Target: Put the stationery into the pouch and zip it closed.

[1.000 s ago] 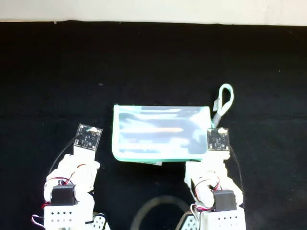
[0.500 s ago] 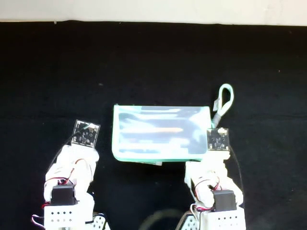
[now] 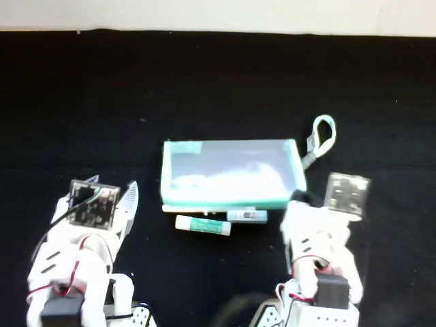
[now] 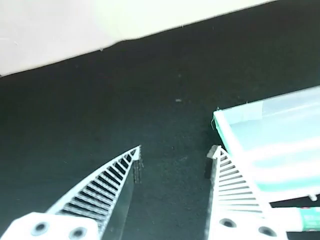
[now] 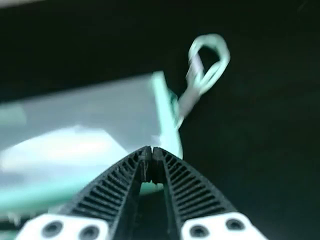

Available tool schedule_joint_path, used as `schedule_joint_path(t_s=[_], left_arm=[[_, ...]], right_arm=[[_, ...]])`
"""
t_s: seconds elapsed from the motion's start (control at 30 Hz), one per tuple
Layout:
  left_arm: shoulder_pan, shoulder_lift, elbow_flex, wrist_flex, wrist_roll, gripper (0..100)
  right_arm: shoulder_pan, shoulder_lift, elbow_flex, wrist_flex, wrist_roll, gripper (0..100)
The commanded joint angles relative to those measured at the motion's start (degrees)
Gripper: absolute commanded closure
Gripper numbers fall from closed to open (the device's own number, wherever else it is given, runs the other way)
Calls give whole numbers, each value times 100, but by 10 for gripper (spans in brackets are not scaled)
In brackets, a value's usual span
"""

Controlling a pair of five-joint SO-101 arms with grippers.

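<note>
Pouch (image 3: 231, 174) lies flat mid-table (image 3: 204, 82), its loop (image 3: 320, 135) trailing off the far right corner. Just before its near edge lie two stationery pieces: tube (image 3: 202, 225) left, smaller piece (image 3: 246, 216) right. Left claw (image 4: 175, 152) sits left of the pouch, right claw (image 5: 151, 150) by its near right corner.

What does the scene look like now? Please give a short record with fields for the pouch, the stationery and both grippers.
pouch: pouch flat on the black table, loop strap at its far right corner
stationery: white tube and smaller tube, outside, by the pouch's near edge
left gripper: left gripper open, empty, beside the pouch's left end
right gripper: right gripper shut, at the pouch's near right corner
</note>
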Motion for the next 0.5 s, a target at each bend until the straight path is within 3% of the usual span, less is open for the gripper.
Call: schedule_joint_path(t_s=[0.0,0.1,0.27,0.47], left_arm=[[-40,602,-901,167,-35,755],[-40,1402,-1446,132,-35,755],[-13,3029,-2510,123,-26,755],[-4,5393,-3987,176,-35,755]], right_arm=[[418,-13,-980,-4,352,967],[602,4,-1429,505,1143,954],[646,22,-2044,2035,2778,794],[646,1033,-3116,3046,4009,786]])
